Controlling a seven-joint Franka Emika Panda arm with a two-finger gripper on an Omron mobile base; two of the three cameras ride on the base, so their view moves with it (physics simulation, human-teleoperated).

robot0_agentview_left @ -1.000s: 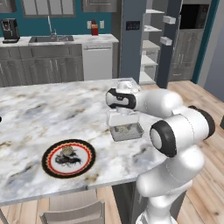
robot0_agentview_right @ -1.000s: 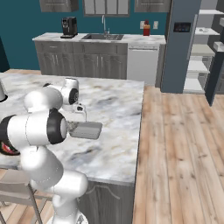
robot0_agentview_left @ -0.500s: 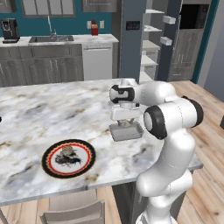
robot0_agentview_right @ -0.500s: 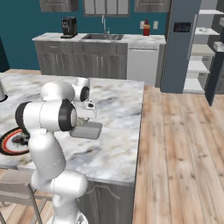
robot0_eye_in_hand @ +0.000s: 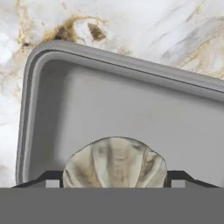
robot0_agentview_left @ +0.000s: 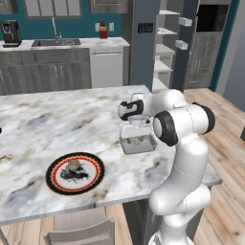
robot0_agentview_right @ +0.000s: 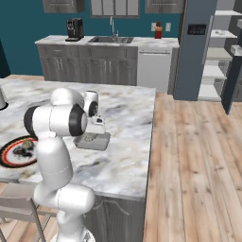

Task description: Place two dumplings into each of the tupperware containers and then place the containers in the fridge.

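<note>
My gripper [robot0_eye_in_hand: 114, 180] hangs low inside a pale grey tupperware container [robot0_eye_in_hand: 57, 105], shut on a crimped tan dumpling [robot0_eye_in_hand: 114, 162] that spans the gap between the two fingertips. The same gripper [robot0_agentview_left: 135, 130] stands over the container [robot0_agentview_left: 139, 145] near the right end of the marble island, also the gripper [robot0_agentview_right: 97, 128] and container [robot0_agentview_right: 92, 141] in the right base view. Another dumpling [robot0_agentview_left: 73, 165] lies on a round dark-rimmed plate [robot0_agentview_left: 75, 184] to the left. The fridge [robot0_agentview_left: 146, 43] stands open behind the island, white shelves showing.
The island's right edge [robot0_agentview_right: 149, 142] runs close beside the container, with wooden floor beyond. A back counter holds a sink [robot0_agentview_left: 52, 42], a coffee machine [robot0_agentview_left: 10, 32] and a red jar [robot0_agentview_left: 103, 32]. A chair [robot0_agentview_left: 79, 229] sits under the island's near edge.
My arm's elbow has swung in closer to the hand, and the hand has sunk slightly over the container. The dumpling stays between the fingers.
</note>
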